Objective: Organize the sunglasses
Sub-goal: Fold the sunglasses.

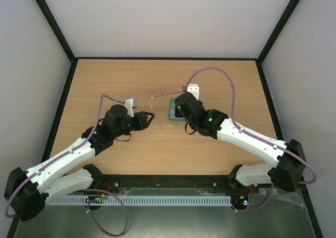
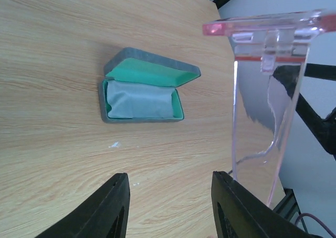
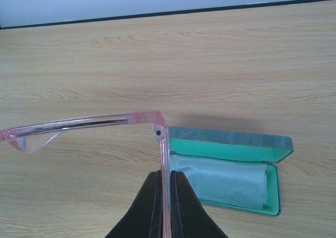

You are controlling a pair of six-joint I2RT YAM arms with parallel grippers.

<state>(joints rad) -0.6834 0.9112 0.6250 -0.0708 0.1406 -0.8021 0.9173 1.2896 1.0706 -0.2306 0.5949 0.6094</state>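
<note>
The sunglasses [image 3: 105,121] have a thin pink see-through frame and hang in the air over the table. My right gripper [image 3: 165,174] is shut on one slender arm of them, just below the hinge. In the top view the sunglasses [image 1: 160,96] stretch left from the right gripper [image 1: 177,97]. My left gripper [image 2: 173,206] is open with bare table between its fingers. The sunglasses' front [image 2: 262,28] stands just beyond and to the right of the left gripper's right finger [image 2: 236,206]. In the top view the left gripper [image 1: 151,118] points at the pink frame.
An open grey-blue case [image 3: 236,143] with green lining lies on the wooden table [image 1: 105,86], under the right wrist. A light blue cloth [image 3: 220,180] lies inside it. The left wrist view shows the case [image 2: 126,60] and the cloth [image 2: 139,101] too. A black rail [image 1: 68,91] borders the table.
</note>
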